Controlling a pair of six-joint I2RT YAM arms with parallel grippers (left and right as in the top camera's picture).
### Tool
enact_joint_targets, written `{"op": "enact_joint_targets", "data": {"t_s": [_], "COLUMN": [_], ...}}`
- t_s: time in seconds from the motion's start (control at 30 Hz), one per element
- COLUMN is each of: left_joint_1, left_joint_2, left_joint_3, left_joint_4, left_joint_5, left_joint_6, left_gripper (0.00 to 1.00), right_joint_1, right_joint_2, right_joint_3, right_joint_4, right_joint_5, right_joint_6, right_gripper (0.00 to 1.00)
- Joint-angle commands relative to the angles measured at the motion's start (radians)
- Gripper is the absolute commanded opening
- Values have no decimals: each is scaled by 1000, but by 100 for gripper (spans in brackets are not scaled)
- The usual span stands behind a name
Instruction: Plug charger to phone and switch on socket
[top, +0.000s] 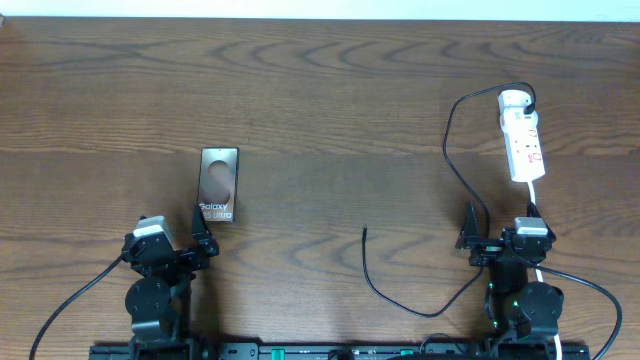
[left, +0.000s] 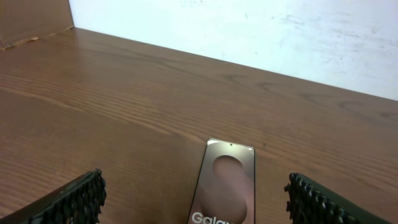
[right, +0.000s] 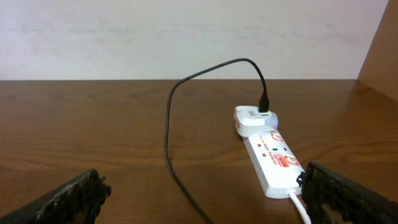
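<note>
Progress is judged nil: left tool (top: 172, 238) and right tool (top: 503, 232) are held wide open, empty; the phone (top: 218, 185) lies unplugged on the tabletop (top: 320, 100), well apart from the charger (top: 365, 240); the socket (top: 522, 135) is untouched.

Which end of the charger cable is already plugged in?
The charger end entering the white adapter on the socket, right side. Its other end, the small tip, lies loose on the table, apart from the phone.
</note>
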Motion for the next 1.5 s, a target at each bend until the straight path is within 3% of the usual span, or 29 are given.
{"op": "enact_joint_targets", "data": {"t_s": [0.0,0.33,0.63,0.77,0.93,1.07,1.47], "left_joint_1": [6,6,6,6,-2,-3,-3], "left_joint_2": [-6,60,533,818,1193,1360,1521], "left_joint_3": [10,104,492,790,1246,1440,1477], "left_joint_4": [3,-42,-172,-369,-760,-936,-961], "left_joint_5": [13,13,14,19,45,55,55], "left_joint_6": [13,-55,-55,-39,26,27,28], "left_gripper": [92,92,92,92,92,92,92], "right_joint_1": [-9,-9,-9,-9,-9,-9,-9], "right_joint_2": [-7,-7,-7,-7,-7,-7,-7], "right_joint_3": [-1,-1,-1,-1,-1,-1,-1], "right_joint_4": [-5,-5,-5,-5,-5,-5,-5], "right_joint_5": [-6,-6,-6,-6,-6,-6,-6], "right_joint_6": [-12,-12,-12,-12,-12,-12,-12], "right_gripper": [99,99,99,99,99,99,99]}}
